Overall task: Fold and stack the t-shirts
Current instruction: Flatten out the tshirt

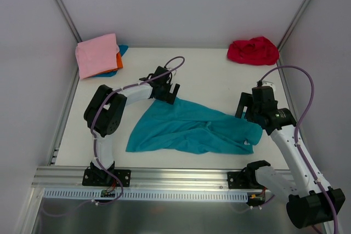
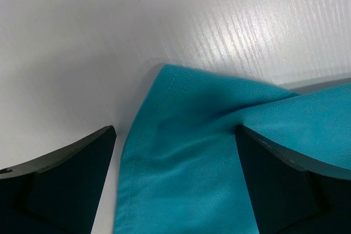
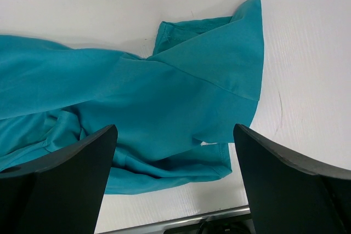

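Left wrist view is showing my left hand [image 2: 174, 130] released, straddling a corner of the teal t-shirt [image 2: 186, 184]. My right hand [image 3: 174, 130] is hovering released over that shirt's right end.

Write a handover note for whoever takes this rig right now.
Left gripper: open, straddling the far corner of the teal t-shirt, nothing gripped.
Right gripper: open, above that shirt's right end.
Done: folded stack at the far left, pink t-shirt on top, orange t-shirt and blue t-shirt beneath.
Left to do: the teal one lies rumpled mid-table, unfolded; the red t-shirt is bunched at the far right.
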